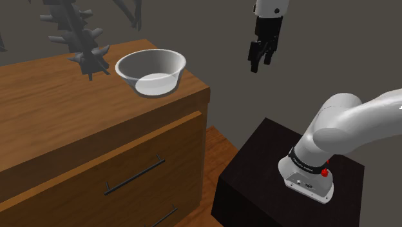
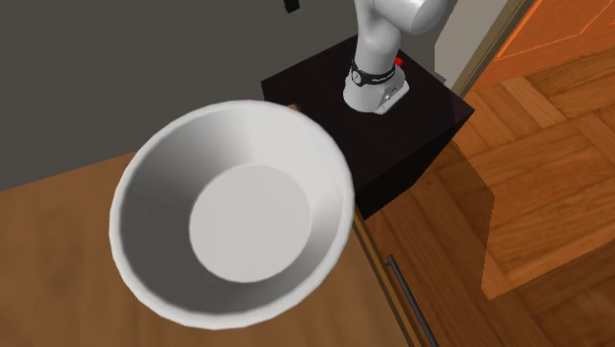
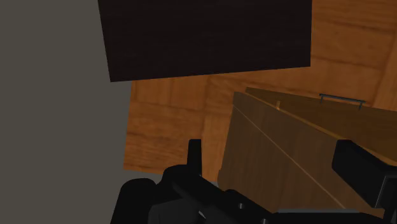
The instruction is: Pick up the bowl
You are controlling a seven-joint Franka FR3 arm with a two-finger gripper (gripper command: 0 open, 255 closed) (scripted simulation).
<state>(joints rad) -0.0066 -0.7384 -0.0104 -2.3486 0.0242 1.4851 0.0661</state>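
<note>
Bowl (image 1: 151, 73) looks rigid, light, slick: pinch rim wall. Gripper (image 1: 259, 63) open, empty, bowl well apart below it

- Pale bowl (image 1: 151, 73) sits upright on wooden dresser (image 1: 58, 109), near the top's right-hand corner
- Dark spiky object (image 1: 80, 39) stands just beside bowl, on its left
- Black gripper (image 1: 259, 64) hangs in air, fingers pointing down, right of bowl, apart from it
- White arm (image 1: 361, 122) rises from black stand (image 1: 258, 167), lower right
- Dark bar handle (image 1: 134, 177) on drawer front
</note>
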